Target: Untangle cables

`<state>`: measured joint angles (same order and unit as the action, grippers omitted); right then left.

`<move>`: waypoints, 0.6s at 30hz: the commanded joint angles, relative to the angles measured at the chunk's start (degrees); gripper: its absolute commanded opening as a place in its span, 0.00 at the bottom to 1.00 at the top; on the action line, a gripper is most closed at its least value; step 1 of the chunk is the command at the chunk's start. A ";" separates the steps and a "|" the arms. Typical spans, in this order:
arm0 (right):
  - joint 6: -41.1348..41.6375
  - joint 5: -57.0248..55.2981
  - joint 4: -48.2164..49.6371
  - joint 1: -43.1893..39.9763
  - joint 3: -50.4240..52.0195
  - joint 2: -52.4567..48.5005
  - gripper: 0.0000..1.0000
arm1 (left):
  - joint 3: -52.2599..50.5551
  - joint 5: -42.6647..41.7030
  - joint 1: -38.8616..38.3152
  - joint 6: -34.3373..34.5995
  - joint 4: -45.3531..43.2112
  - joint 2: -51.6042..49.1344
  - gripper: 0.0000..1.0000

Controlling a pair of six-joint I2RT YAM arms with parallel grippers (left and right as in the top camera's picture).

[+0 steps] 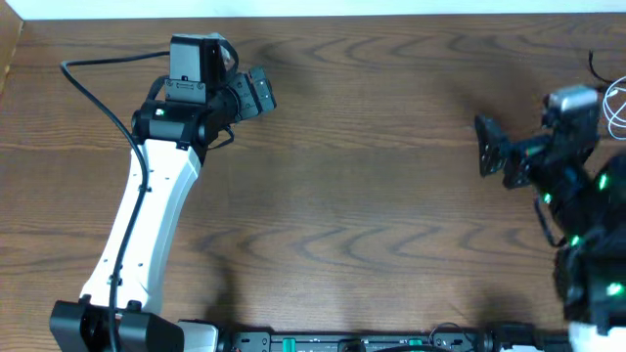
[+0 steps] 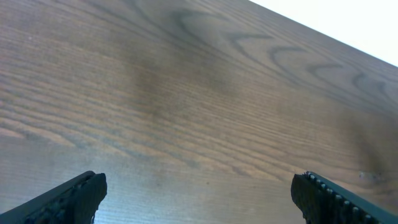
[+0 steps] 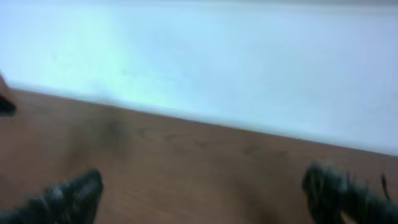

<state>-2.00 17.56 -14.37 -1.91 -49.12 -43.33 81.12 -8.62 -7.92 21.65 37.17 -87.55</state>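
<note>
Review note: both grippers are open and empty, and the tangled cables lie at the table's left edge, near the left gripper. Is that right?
Not quite. The cables lie at the right edge of the table, near the right gripper, as the overhead view shows. The rest stands: the left gripper and the right one are both open and empty.

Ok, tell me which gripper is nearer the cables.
The right gripper: the cables lie just behind its arm, at the overhead view's right edge. The left gripper is far across, at the upper left.
</note>
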 commanded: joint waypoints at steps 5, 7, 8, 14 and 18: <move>-0.26 -0.20 18.18 -2.19 26.27 18.03 0.99 | 0.00 0.76 0.09 -0.11 0.20 -0.22 1.00; -0.26 -0.98 20.63 -2.19 31.54 22.34 0.99 | 0.00 0.76 0.09 -0.11 0.20 -0.22 1.00; -0.26 -1.05 21.27 -2.19 33.42 24.02 0.99 | 0.00 0.76 0.09 -0.11 0.20 -0.22 1.00; -0.24 -1.60 21.46 -2.19 42.60 34.69 0.99 | 0.00 0.76 0.09 -0.11 0.20 -0.22 1.00; -0.24 -1.57 21.42 -2.19 45.81 38.69 0.99 | 0.00 0.76 0.09 -0.11 0.20 -0.22 1.00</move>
<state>-2.13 16.64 6.83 -3.64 -4.97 -6.98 81.10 -8.62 -7.92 21.65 37.28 -87.61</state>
